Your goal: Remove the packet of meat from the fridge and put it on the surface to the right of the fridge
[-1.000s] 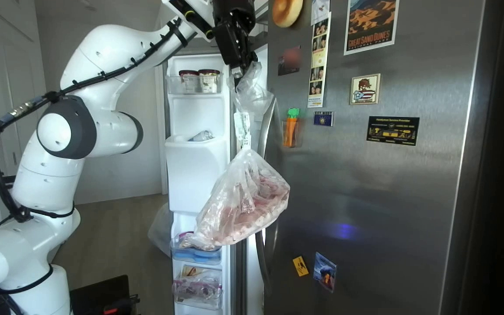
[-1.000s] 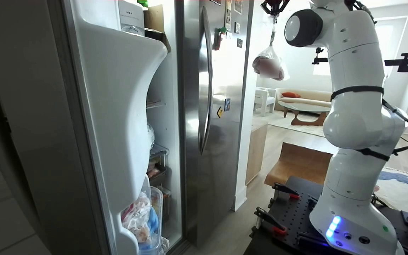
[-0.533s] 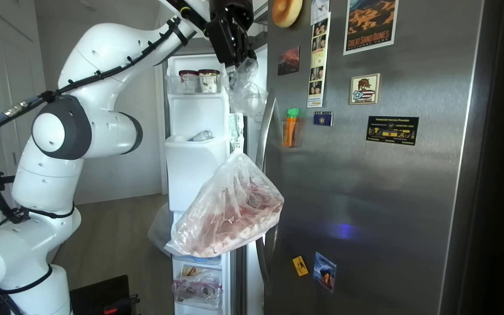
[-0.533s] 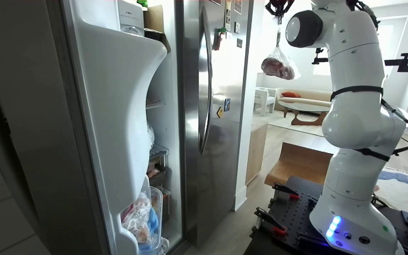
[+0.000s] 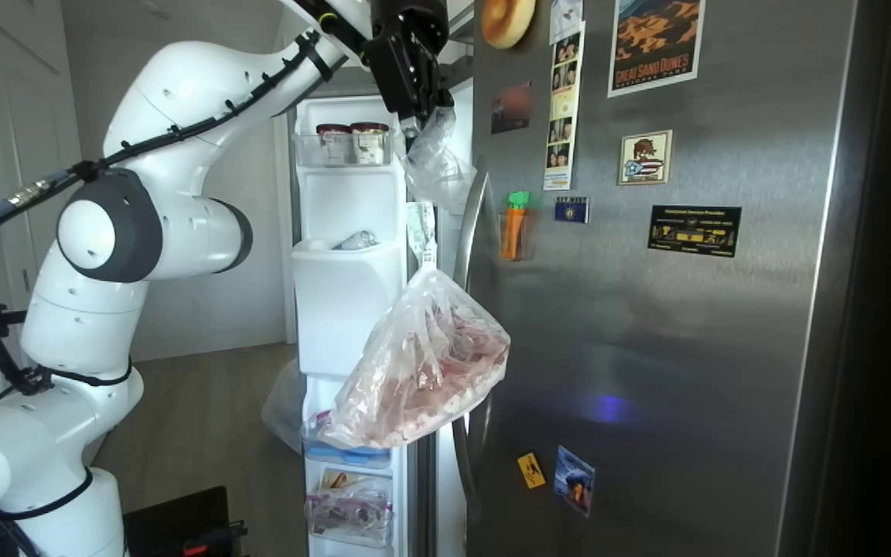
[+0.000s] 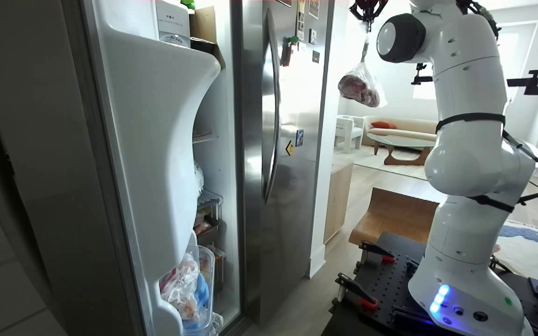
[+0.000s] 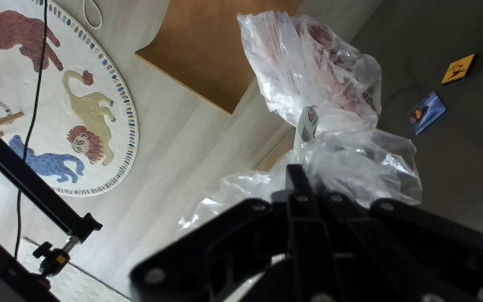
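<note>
My gripper [image 7: 310, 188] is clamped on the bunched plastic neck of the packet of meat [image 5: 430, 363], which hangs in the air in front of the fridge [image 5: 646, 333], hiding part of its long handle [image 5: 470, 220] in an exterior view. Only thin, slick film bears the weight, so I judge it could creep through my grip; a brisk move right might set it swinging into that handle. The label [image 7: 306, 128] shows bars but no legible words. Farther right, a poster [image 5: 657, 42] says GREAT SAND DUNES NATIONAL PARK; a card [image 5: 694, 230] seems to read Handyman Service Provider.
</note>
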### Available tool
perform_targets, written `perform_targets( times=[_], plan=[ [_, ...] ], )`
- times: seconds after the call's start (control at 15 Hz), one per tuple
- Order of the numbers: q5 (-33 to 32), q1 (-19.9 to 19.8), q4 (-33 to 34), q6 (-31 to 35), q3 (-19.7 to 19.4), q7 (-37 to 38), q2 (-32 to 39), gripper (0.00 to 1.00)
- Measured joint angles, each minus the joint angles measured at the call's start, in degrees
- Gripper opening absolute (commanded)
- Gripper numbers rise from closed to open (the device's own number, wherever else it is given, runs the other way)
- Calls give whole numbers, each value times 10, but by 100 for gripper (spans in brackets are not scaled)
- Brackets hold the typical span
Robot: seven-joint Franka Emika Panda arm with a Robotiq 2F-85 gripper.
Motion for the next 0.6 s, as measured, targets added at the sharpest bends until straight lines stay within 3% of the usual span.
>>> perform_targets(
  times=[0.27,0.6],
  plan=[
    [3,-15,-2,0,0,0,22,0],
    [25,-64,-2,1,0,0,58,0]
  ],
)
